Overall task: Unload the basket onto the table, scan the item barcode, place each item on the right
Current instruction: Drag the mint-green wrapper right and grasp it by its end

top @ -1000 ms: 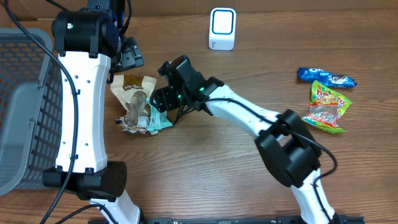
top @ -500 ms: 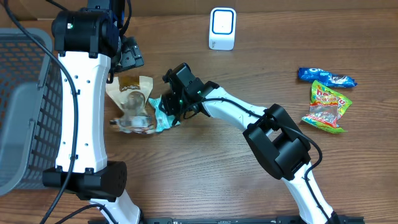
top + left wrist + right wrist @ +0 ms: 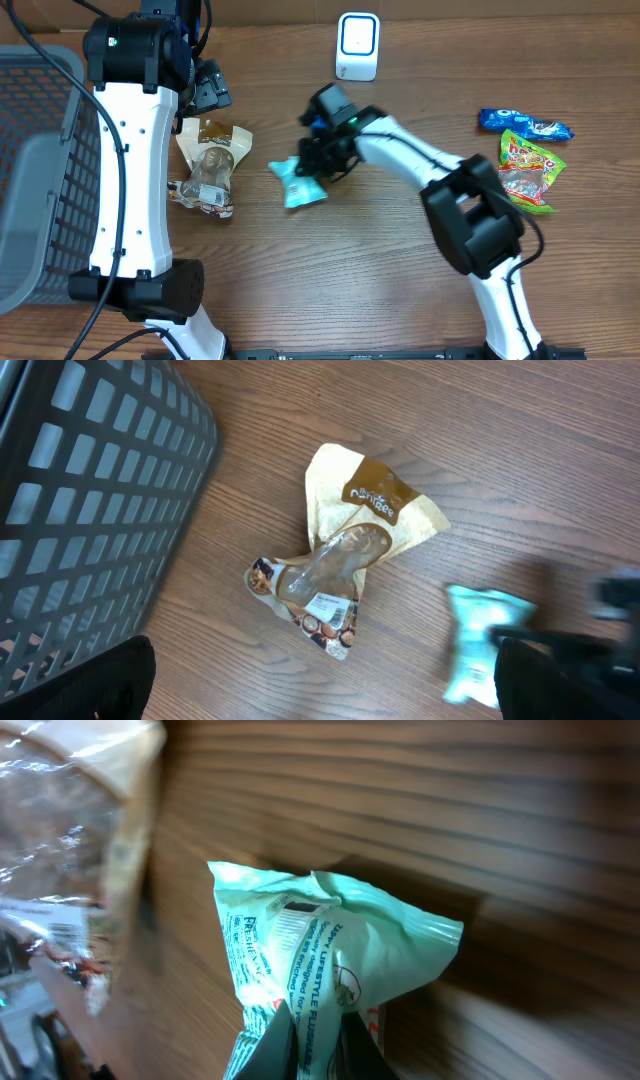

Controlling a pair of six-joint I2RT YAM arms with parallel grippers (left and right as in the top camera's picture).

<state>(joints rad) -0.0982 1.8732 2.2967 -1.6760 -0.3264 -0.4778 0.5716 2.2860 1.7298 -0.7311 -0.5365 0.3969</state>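
free: table near edge | blocks: basket left edge, scanner far edge, snacks right edge

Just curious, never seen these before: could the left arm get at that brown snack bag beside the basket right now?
Probably yes. The left gripper is open above the brown bag, nothing lies on it, and the teal packet sits apart in the right gripper.

I can't read the packet fine print in my right wrist view; fingers hide its base. Bag left of them: blurred, cropped.
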